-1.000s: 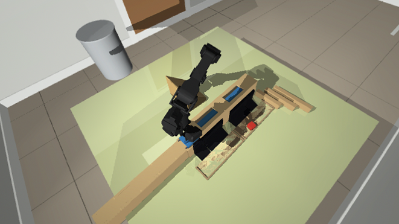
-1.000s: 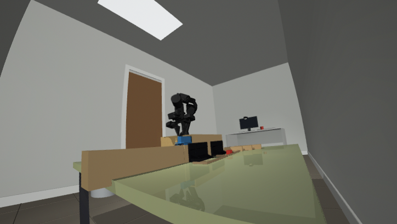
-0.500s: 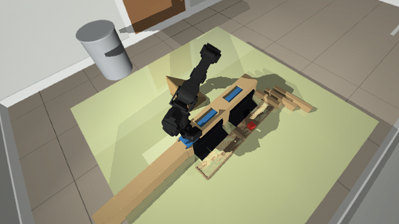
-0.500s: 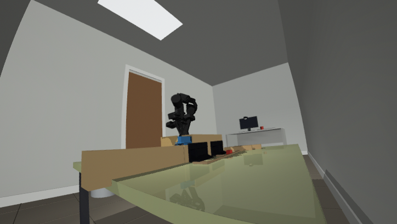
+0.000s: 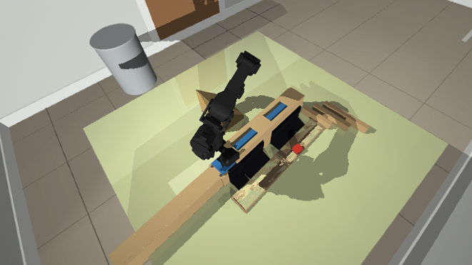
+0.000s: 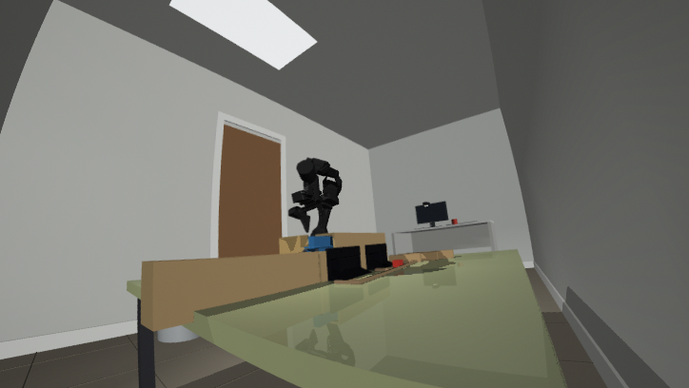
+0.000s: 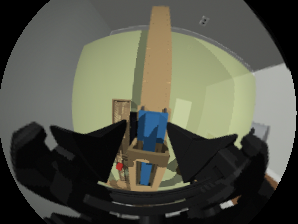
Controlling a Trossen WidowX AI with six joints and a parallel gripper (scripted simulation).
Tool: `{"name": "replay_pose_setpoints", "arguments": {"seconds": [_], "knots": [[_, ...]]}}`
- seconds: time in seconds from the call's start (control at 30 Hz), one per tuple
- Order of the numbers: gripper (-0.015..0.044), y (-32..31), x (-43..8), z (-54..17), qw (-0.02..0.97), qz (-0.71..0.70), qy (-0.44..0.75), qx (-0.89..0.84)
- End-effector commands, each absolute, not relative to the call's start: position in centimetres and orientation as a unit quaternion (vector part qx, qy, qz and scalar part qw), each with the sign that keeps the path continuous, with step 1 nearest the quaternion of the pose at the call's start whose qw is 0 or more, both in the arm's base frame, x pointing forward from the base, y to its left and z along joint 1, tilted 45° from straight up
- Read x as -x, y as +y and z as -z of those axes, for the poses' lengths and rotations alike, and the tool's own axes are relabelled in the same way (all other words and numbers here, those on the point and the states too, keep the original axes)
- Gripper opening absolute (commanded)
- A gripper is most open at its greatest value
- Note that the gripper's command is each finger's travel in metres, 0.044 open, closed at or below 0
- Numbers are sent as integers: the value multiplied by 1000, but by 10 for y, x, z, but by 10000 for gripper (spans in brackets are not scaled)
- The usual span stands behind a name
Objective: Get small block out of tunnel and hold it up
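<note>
Beside the tunnel (image 5: 258, 127) (image 6: 359, 237) (image 7: 160, 175), your red block (image 5: 297, 148) (image 6: 397, 263) (image 7: 119, 166) looks freed but unlifted; your tool (image 5: 229, 160) (image 6: 306, 228) (image 7: 147, 123) stands apart, empty.

In the top view, the small red block (image 5: 297, 148) (image 6: 397, 263) (image 7: 119, 166) lies outside the straight wooden tunnel (image 5: 260, 126) (image 6: 359, 238) (image 7: 147, 157) – at its four o'clock. The blue sliding cage (image 5: 216, 164) (image 6: 320, 242) (image 7: 152, 122) protrudes toward eight o'clock.
</note>
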State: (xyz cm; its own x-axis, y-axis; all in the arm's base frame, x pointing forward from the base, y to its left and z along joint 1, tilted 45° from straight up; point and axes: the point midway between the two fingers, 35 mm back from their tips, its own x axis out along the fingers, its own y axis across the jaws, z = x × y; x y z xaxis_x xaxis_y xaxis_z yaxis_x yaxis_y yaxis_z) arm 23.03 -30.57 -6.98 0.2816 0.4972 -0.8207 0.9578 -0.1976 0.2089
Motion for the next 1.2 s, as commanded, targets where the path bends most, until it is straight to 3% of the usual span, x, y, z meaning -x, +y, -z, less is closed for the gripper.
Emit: {"name": "replay_pose_setpoints", "arguments": {"seconds": [0.0, 0.07, 0.37, 0.93, 1.17], "knots": [[394, -317, -227, 61, 371, 310, 514, -709], [440, -322, -226, 54, 370, 309, 514, -709], [440, -300, -232, 85, 370, 308, 514, -710], [0, -301, -231, 81, 371, 308, 517, -707], [0, -301, -231, 81, 371, 308, 517, -707]]}}
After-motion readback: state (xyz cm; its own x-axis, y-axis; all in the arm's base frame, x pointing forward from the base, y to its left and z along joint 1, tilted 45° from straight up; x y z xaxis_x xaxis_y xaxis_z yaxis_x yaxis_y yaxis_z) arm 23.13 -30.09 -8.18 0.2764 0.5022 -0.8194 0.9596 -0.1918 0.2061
